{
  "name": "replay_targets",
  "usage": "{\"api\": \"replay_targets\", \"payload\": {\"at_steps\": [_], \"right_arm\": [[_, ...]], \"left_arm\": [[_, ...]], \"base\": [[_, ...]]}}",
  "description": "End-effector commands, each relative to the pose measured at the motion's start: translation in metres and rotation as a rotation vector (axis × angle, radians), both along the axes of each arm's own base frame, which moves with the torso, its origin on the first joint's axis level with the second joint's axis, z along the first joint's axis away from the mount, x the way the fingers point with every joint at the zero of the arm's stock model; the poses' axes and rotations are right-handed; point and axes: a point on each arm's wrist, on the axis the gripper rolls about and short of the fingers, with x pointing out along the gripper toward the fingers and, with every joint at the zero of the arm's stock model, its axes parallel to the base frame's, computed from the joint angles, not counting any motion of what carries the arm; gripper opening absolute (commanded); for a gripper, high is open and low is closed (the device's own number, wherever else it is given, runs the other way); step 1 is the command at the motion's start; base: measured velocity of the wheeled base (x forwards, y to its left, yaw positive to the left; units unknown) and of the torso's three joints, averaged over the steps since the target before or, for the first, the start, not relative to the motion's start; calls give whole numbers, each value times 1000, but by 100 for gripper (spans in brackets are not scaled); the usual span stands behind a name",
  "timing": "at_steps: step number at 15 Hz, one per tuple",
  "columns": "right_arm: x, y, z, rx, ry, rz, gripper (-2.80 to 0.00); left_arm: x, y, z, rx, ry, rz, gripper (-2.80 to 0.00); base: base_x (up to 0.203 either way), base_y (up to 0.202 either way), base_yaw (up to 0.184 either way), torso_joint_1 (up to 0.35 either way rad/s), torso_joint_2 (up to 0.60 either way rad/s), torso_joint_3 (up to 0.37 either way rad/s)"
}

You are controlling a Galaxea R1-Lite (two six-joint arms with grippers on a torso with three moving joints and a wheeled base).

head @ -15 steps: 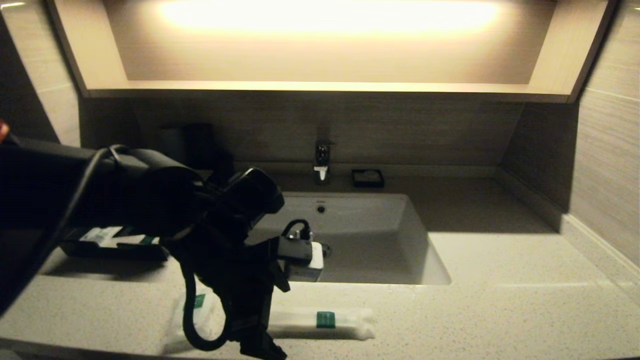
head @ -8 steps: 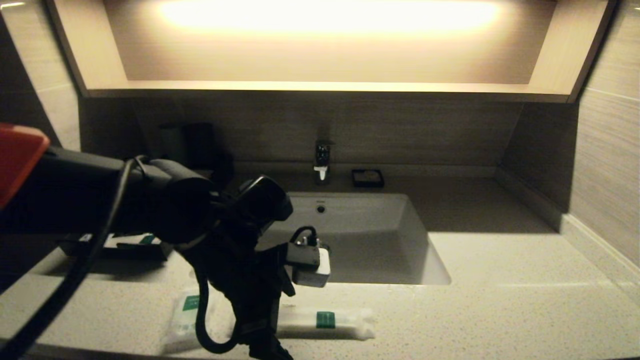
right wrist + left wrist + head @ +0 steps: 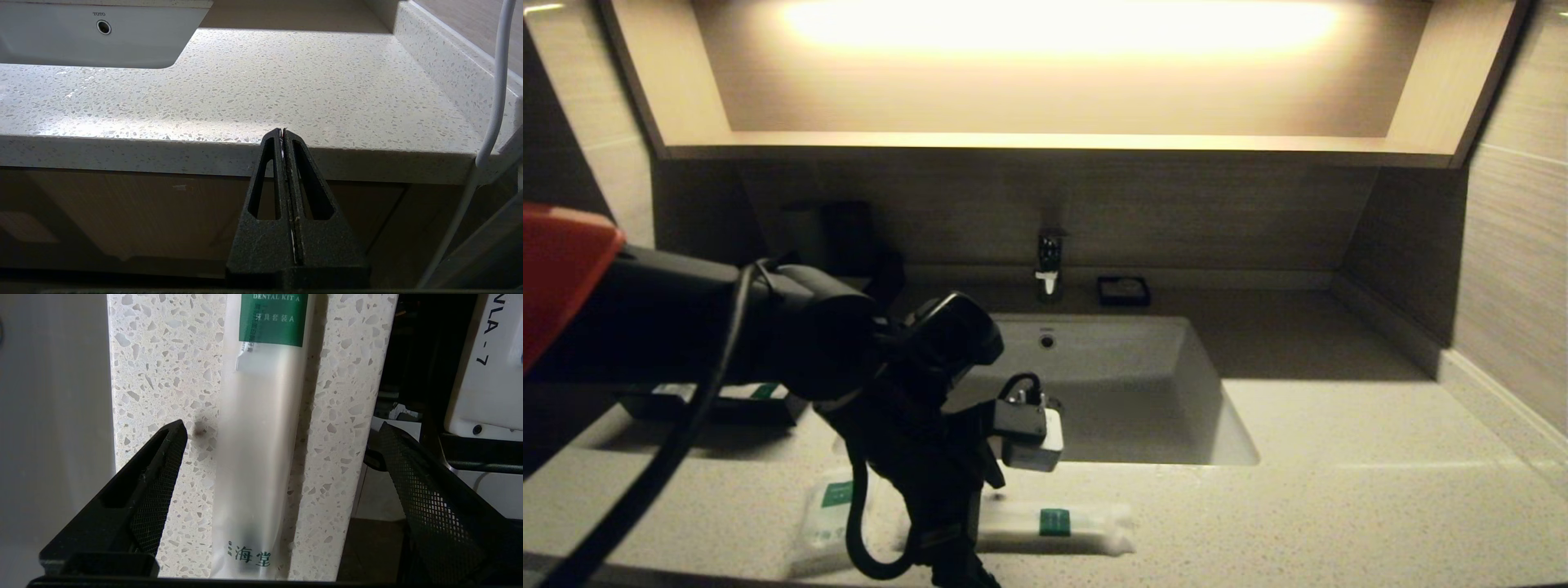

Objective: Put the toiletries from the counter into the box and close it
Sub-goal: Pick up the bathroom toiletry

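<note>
A long narrow packet (image 3: pixel 1054 523) with a green label lies on the counter (image 3: pixel 1339 506) near its front edge. My left gripper (image 3: pixel 282 426) hangs open just above the packet (image 3: pixel 257 457). One finger (image 3: pixel 163 457) stands on the sink side of it and the other (image 3: pixel 412 477) past the counter's edge, neither touching. In the head view that gripper (image 3: pixel 956 563) is mostly hidden by its own arm. A small squarish pouch (image 3: pixel 829 514) lies to the left of it. The black box (image 3: pixel 719 411) sits at the far left, partly behind the arm. My right gripper (image 3: pixel 283 130) is shut and empty, in front of the counter's front edge and higher than its top.
The white sunken sink (image 3: pixel 1127 384) lies just behind the packets, with a faucet (image 3: pixel 1049 265) and a small black dish (image 3: pixel 1123 290) at its back. Dark cups (image 3: pixel 829 233) stand at the back left. A wall bounds the counter's right end.
My left arm has shifted a little to the right and lower over the long packet, covering more of the box. The packets have not moved.
</note>
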Motion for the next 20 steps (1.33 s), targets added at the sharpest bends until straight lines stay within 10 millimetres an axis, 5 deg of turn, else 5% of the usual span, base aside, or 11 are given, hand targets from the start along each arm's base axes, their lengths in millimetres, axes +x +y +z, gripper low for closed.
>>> {"api": "replay_targets", "payload": {"at_steps": [1,8,9,20], "right_arm": [[0,0,0,0,1,1,-280],[0,0,0,0,1,1,-280],[0,0,0,0,2,1,-280],[0,0,0,0,1,1,-280]], "left_arm": [[0,0,-1,2,6,-2,0],[0,1,-2,7,11,2,0],[-1,0,-2,8,10,1,-280],[0,1,-3,9,13,2,-280]], "base": [[0,0,0,0,0,0],[0,0,0,0,0,0],[0,0,0,0,0,0],[0,0,0,0,0,0]]}}
